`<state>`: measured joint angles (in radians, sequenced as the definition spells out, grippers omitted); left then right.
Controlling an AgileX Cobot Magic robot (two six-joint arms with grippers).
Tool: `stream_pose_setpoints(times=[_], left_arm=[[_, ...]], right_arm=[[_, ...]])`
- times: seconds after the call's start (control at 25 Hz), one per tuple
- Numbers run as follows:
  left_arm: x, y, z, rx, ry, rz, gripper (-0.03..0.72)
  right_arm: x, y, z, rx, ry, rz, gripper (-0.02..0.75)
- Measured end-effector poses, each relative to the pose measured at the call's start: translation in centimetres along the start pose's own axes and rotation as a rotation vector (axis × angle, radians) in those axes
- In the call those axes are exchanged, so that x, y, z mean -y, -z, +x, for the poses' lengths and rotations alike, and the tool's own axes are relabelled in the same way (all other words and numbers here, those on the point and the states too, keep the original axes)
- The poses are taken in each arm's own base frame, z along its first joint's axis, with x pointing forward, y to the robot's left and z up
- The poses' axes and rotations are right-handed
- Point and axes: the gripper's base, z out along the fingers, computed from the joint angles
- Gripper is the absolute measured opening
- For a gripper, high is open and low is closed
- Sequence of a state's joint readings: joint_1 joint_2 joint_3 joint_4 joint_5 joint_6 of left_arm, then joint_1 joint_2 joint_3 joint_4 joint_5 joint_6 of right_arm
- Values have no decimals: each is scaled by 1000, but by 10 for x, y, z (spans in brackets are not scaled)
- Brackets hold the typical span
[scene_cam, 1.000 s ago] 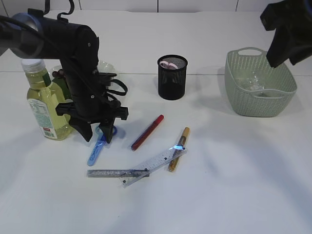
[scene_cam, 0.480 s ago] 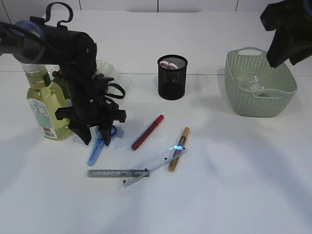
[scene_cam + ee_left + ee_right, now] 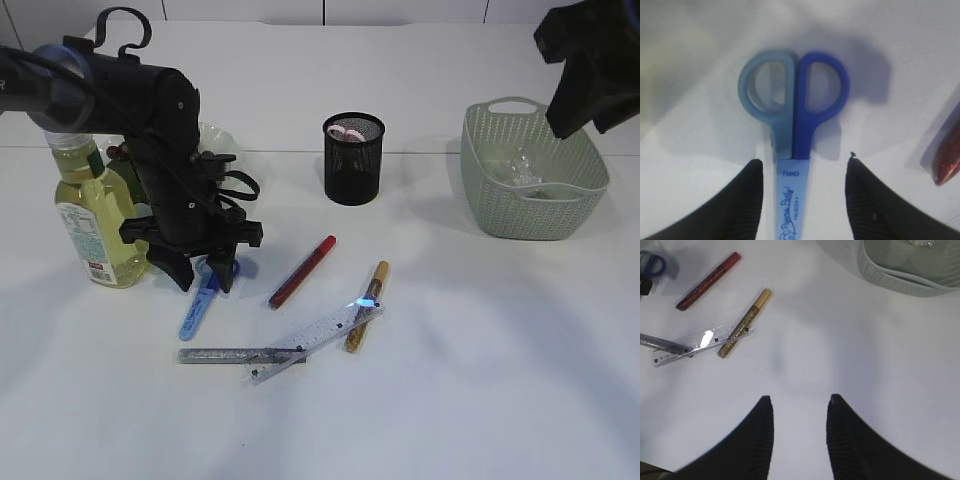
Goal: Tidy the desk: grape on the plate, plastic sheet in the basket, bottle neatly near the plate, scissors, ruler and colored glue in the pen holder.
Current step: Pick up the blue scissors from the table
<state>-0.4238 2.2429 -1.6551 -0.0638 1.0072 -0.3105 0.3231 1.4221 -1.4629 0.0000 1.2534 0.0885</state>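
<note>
**Left gripper poised over the scissors, right gripper raised above the basket**

The left gripper (image 3: 203, 278) is seen lowered to the table with its jaws parted and straddling the blue scissors (image 3: 203, 296). In the left wrist view the two fingers (image 3: 740, 210) are shown on either side of the blade cover, a gap left on each side, so nothing is gripped. The scissors (image 3: 792, 135) are laid flat, the two handle loops pointing away from the gripper, one light blue and one dark blue.

Just beside the arm, to its left, the bottle (image 3: 92, 215) of yellow liquid is stood upright. Behind the arm part of the plate (image 3: 222, 142) is visible, with dark grapes (image 3: 118, 152) glimpsed between bottle and arm; whether they lie on the plate cannot be told.

To the right of the scissors the red glue pen (image 3: 302, 271) is laid at a slant. Further right the gold glue pen (image 3: 367, 306) is found, crossed by the clear ruler (image 3: 315, 340), whose lower end rests over a silver glue pen (image 3: 238, 355).

The black mesh pen holder (image 3: 354, 158) is placed behind these, something pink showing at its rim.

The right gripper (image 3: 799, 415) is held high with its jaws open and empty. The green basket (image 3: 534, 170) is set below it, a clear plastic sheet (image 3: 520, 168) lying inside.
</note>
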Motion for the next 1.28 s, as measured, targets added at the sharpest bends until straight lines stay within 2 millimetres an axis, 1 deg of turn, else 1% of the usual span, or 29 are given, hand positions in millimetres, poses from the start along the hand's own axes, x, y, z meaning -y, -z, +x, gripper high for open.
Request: stream_pose_setpoints(times=[0.32, 0.52, 0.96, 1.28], left_arm=[[0, -1, 0, -1, 1, 1, 384], [-4, -5, -1, -10, 16, 4, 384], [-3, -8, -1, -19, -2, 11, 382], [-3, -8, -1, -20, -14, 13, 352]], right_arm=[[0, 0, 0, 2, 0, 0, 297], [0, 0, 0, 2, 2, 0, 297], [0, 0, 0, 2, 4, 0, 297], [0, 0, 0, 2, 4, 0, 297]])
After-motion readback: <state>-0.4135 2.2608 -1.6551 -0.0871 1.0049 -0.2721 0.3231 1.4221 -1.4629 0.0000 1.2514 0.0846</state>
